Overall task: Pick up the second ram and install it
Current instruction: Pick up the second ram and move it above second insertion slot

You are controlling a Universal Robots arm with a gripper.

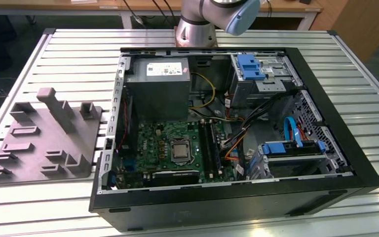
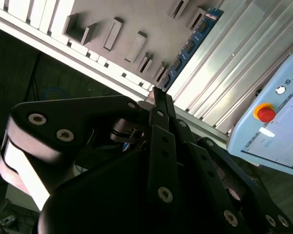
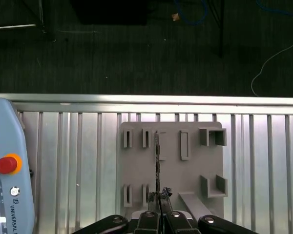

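Observation:
The second ram (image 3: 157,156) is held in my gripper's fingertips above the grey holder block (image 3: 136,170), showing as a thin dark line in the first wrist view. In the second wrist view the ram (image 2: 188,46) shows its blue-green board with black chips, clear above the holder block (image 2: 136,19). My gripper (image 3: 159,196) holds it at the fingertips, in line with the stick, fingers shut on it. The black fingers (image 2: 158,146) meet at the gripper's tip (image 2: 156,95). In the exterior view the holder block (image 1: 45,148) lies left of the open computer case (image 1: 347,148).
The green motherboard (image 1: 170,143) with its long black slots (image 1: 208,143) lies inside the case, among cables and blue drive brackets (image 1: 250,66). A pale teach pendant (image 3: 5,170) with a red button rests on the slatted table (image 3: 263,170) near the holder. The arm's base (image 1: 196,29) stands behind the case.

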